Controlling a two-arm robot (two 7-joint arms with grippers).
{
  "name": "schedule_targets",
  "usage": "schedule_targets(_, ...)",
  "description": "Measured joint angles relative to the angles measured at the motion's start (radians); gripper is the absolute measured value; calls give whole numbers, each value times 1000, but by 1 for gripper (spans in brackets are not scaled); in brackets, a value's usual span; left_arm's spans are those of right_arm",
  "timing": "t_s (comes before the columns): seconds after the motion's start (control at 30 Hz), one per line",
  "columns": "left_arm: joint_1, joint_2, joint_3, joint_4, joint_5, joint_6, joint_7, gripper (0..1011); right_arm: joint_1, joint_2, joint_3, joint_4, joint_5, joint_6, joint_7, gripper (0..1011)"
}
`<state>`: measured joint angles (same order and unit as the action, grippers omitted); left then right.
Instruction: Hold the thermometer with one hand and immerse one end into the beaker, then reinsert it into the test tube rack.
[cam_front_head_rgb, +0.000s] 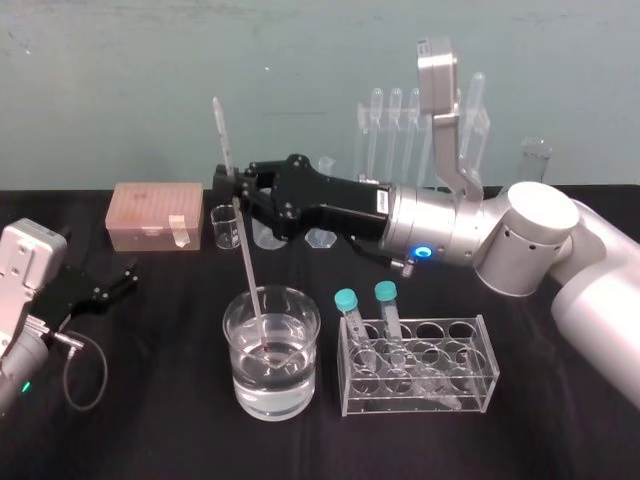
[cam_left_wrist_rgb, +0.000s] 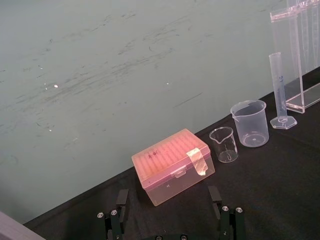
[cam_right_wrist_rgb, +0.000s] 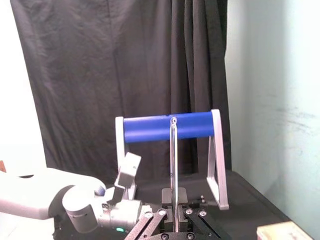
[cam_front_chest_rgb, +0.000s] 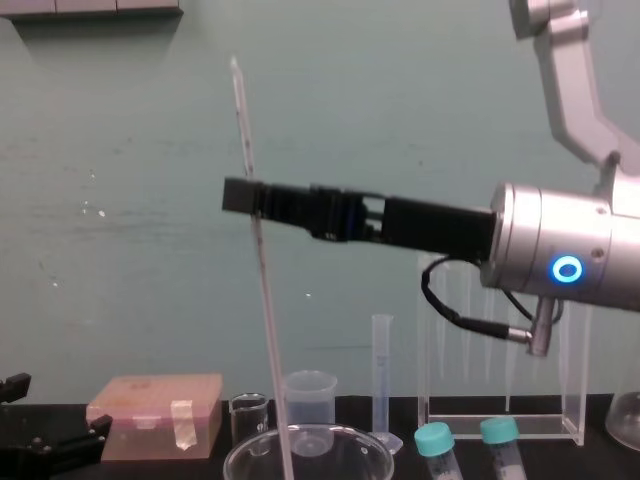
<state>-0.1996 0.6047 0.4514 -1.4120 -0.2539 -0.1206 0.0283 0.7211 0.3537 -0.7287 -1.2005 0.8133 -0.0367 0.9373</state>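
we're at the dipping step. right claw (cam_front_head_rgb: 232, 190) is clamped on the thermometer (cam_front_head_rgb: 247, 262) near its upper end, rod a bit tilted, lower end down in the water of the big beaker (cam_front_head_rgb: 295, 395) right below the claw. the dip isn't done yet, so next: lower the rod further into the beaker, lift straight up till the tip clears the rim, then swing back to the tall clear rack (cam_front_chest_rgb: 550, 425) behind the claw's wrist and line up a hole. left claw (cam_front_head_rgb: 115, 283) sits parked, spread open, well apart from the working claw.
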Motion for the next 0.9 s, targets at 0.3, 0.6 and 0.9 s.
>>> schedule_targets(0.3,0,0,0,0,0,0,0,1008,-23,-4,5,22,-23,-6,4,56)
schedule_targets(0.6,0,0,0,0,0,0,0,1008,-35,-4,10,24,-35,-6,11,56)
schedule_targets(0.9,0,0,0,0,0,0,0,1008,-47,3,18,10,-37,-2,11,56)
